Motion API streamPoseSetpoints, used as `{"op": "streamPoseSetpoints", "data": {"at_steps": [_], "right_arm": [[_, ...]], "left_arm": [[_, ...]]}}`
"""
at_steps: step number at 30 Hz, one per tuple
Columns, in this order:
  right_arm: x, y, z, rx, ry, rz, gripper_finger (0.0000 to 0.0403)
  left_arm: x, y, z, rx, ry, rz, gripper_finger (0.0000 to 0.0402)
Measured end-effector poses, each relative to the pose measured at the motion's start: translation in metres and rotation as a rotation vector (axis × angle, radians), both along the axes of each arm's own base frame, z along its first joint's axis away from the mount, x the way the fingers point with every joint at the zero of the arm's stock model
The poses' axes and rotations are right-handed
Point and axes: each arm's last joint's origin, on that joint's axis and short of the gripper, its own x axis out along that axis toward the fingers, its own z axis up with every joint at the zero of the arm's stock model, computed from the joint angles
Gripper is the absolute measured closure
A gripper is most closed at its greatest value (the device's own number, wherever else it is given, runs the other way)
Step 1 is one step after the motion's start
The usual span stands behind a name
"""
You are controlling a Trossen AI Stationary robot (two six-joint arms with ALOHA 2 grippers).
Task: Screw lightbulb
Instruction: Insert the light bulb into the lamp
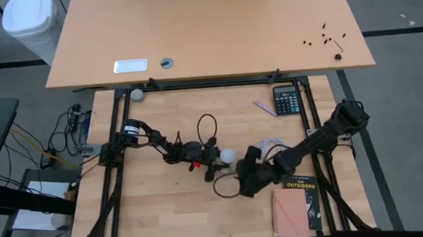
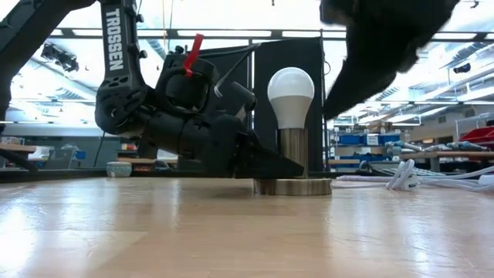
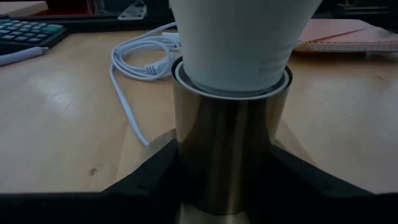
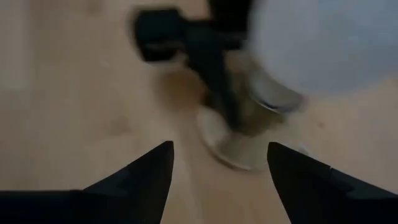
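Upright in socket (image 2: 292,158), lightbulb (image 2: 291,95)

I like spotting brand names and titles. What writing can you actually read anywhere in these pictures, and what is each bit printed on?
"TROSSEN": white letters running down the robot arm in the low view.
"THE OUTSIDERS": cover of the dark book on the table, high view.
Calculator keys: too small to read.
White label on the far desk: too small to read.
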Motion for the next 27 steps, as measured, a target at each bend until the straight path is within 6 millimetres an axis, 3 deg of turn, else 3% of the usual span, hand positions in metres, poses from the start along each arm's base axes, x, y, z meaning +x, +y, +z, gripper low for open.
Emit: {"op": "streamPoseSetpoints", "data": {"at_steps": [8,13,18,23,27], "right_arm": [[0.014,-0.032,-0.003,-0.053,-0.003,0.001,0.0139],[0.021,-0.036,-0.001,0.014,-0.03,0.056,0.0138],[0.016,-0.018,0.0,0.085,-0.05,0.058,0.0144],[0.011,0.019,0.01,0.198,-0.153,0.168,0.0149],[0.004,0.01,0.001,0.088,-0.088,0.046,0.0152]], "left_arm": [[0.0,-0.001,0.0,-0.004,0.0,-0.028,0.0204],[-0.001,-0.001,0.0,-0.004,0.003,-0.033,0.0204],[-0.001,-0.002,0.0,-0.005,0.004,-0.035,0.0204],[0.0,-0.001,0.0,-0.005,0.002,-0.016,0.0204],[0.0,-0.001,0.0,-0.005,0.002,-0.025,0.0204]]}}
